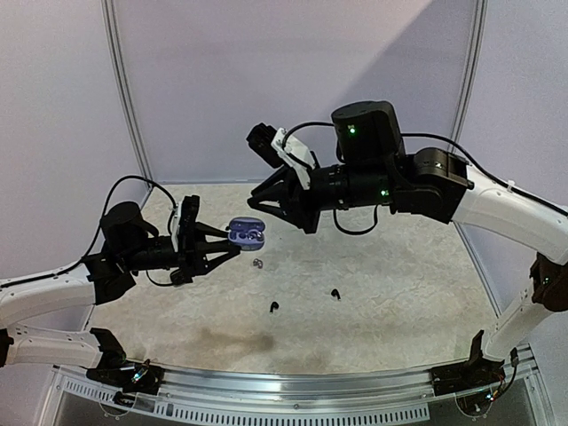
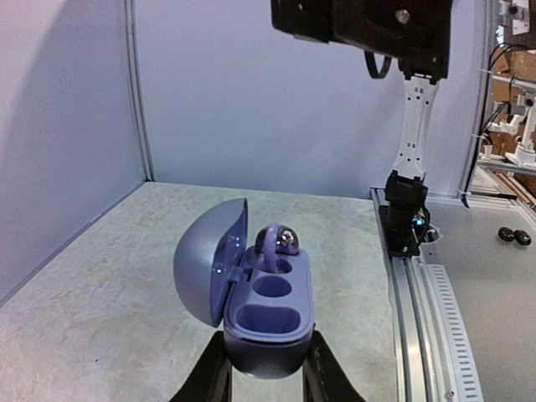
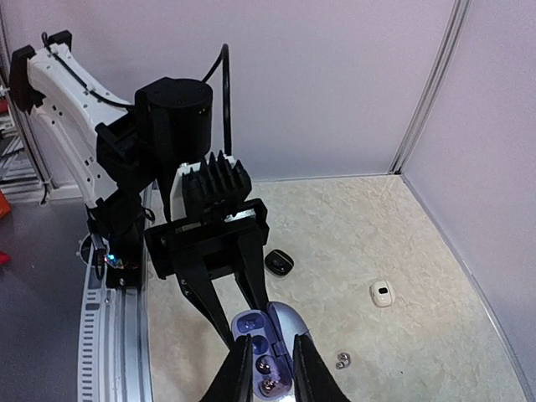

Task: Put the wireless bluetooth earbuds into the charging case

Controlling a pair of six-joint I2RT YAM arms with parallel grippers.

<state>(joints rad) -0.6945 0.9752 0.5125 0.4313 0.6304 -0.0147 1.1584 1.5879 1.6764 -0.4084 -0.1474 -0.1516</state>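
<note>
A silvery earbud sat in the far socket of the open charging case, the case pinched at its near end by the left gripper. From above, the left arm reached toward 3 o'clock and the right gripper hung at the case's 1 o'clock; we could not tell whether its near-closed fingers held anything.

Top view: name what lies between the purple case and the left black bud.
Silvery buds on the table, between the purple case and left black bud, in the top view.
</note>
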